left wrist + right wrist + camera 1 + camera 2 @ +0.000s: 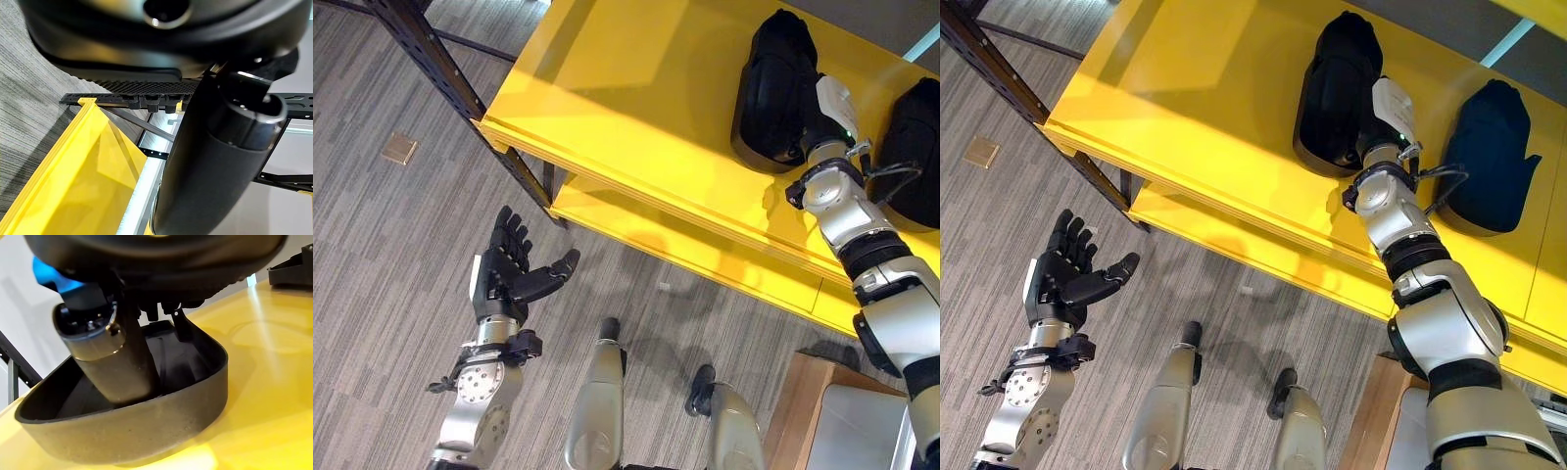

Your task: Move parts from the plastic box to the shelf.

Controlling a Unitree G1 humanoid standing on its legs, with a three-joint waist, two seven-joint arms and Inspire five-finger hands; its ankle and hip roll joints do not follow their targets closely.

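A black hollow part (771, 86) lies on the top board of the yellow shelf (636, 117). My right hand (826, 116) is at the part's near right edge. In the right wrist view its thumb (115, 357) reaches down inside the part's shell (161, 421), which rests on the yellow board, and the hand is open. A second black part (1491, 157) lies on the shelf to the right of the first. My left hand (512, 274) hangs open over the carpet, low on the left, holding nothing.
The shelf's lower yellow board (705, 257) juts out beneath the top one. A dark steel upright (440, 69) runs down the shelf's left end. A pale grey box (864, 431) on a wooden stand (808, 401) sits at the lower right. A small tan plate (399, 149) is set in the floor.
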